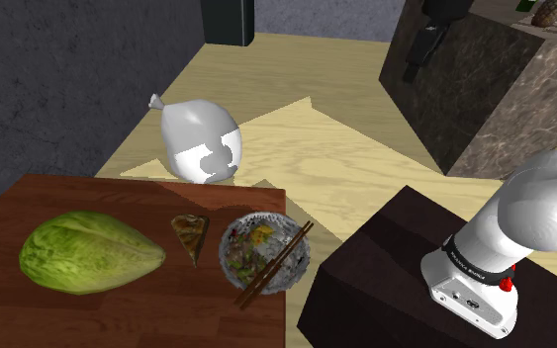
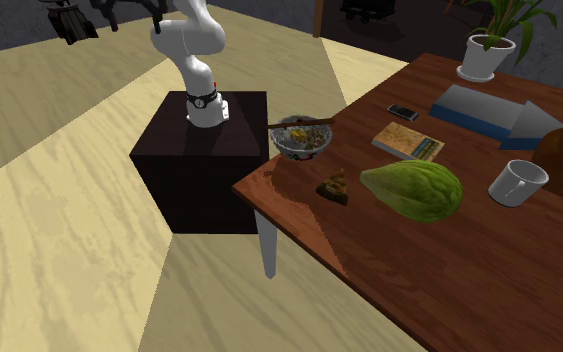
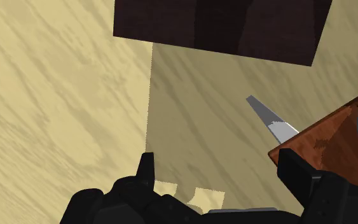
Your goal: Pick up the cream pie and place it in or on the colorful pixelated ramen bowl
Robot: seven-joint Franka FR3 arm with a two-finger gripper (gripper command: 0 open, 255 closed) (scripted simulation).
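The cream pie (image 1: 191, 235) is a small brown wedge lying on the dark wooden table (image 1: 29, 306), between a green lettuce and the patterned ramen bowl (image 1: 264, 252), which has chopsticks across its rim. The second exterior view also has the pie (image 2: 334, 188) and the bowl (image 2: 304, 138) near the table's corner by the stand. My gripper (image 2: 69, 22) hangs high over the floor, in front of the stand. In the wrist view the gripper (image 3: 219, 167) is open with nothing between its fingers, and below it lie bare floor, the stand and the table's corner (image 3: 336, 143).
The lettuce (image 2: 414, 190) lies beside the pie. Farther along the table are a book (image 2: 406, 142), a phone (image 2: 402, 111), a white mug (image 2: 516, 182) and a potted plant (image 2: 489, 50). A white rounded object (image 1: 202, 143) sits beyond the table. A dark marbled counter (image 1: 484, 89) stands behind the stand.
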